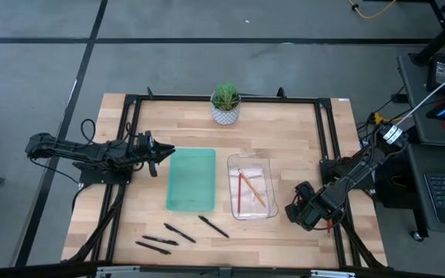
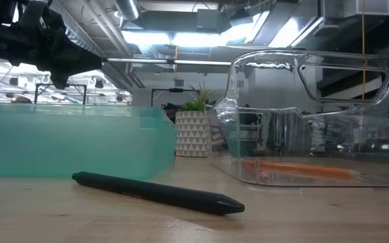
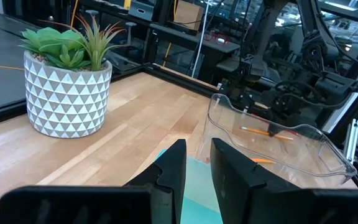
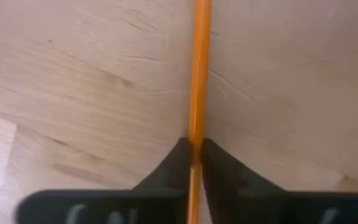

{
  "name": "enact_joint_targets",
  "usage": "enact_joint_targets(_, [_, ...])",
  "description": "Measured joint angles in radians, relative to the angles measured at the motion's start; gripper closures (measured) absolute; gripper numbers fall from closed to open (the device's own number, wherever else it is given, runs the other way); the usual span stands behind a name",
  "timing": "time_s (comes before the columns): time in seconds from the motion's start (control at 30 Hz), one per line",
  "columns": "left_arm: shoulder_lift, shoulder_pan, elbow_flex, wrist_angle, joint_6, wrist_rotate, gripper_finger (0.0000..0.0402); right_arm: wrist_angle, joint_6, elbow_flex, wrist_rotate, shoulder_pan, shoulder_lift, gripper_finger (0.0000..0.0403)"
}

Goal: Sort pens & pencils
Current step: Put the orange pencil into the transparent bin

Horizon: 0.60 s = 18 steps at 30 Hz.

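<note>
High view first: your right arm reaches in from the desk's (image 1: pixel 284 139) right edge, bent low, with the right end effector (image 1: pixel 301 210) down at the desk just right of the clear bin (image 1: pixel 265 212). Two pencils (image 1: pixel 247 191) lie inside that bin, long axes running roughly front to back, angled apart. Your left arm stretches level from the left edge, and the left end effector (image 1: pixel 161 154) hangs beside the teal tray's (image 1: pixel 191 179) back left corner. Four pens (image 1: pixel 181 232) lie on bare wood in front of the tray, each slanted.

Low view gives you one pen (image 2: pixel 157 192) lying flat across the foreground, tip toward the right, with the teal tray behind it.

Left wrist view shows the left end effector (image 3: pixel 197 165) with a narrow gap between its fingers, holding nothing.

Right wrist view shows the right end effector (image 4: pixel 194 152) closed on an orange pencil (image 4: pixel 199 68), which runs straight out ahead between the fingers.
</note>
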Motion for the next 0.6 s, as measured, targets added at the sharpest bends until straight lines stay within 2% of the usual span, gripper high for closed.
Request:
enact_joint_targets(0.07, [0.000, 0.000, 0.000, 0.000, 0.000, 0.000, 0.0333, 0.000, 0.000, 0.000, 0.003, 0.000, 0.000, 0.0389])
enact_joint_targets(0.4, [0.000, 0.000, 0.000, 0.000, 0.000, 0.000, 0.0333, -0.015, -0.026, -0.004, 0.051, 0.002, -0.022, 0.0390])
enact_joint_targets(0.6, [0.000, 0.000, 0.000, -0.001, 0.001, 0.000, 0.0333, -0.083, -0.025, -0.013, 0.144, -0.001, -0.074, 0.0391])
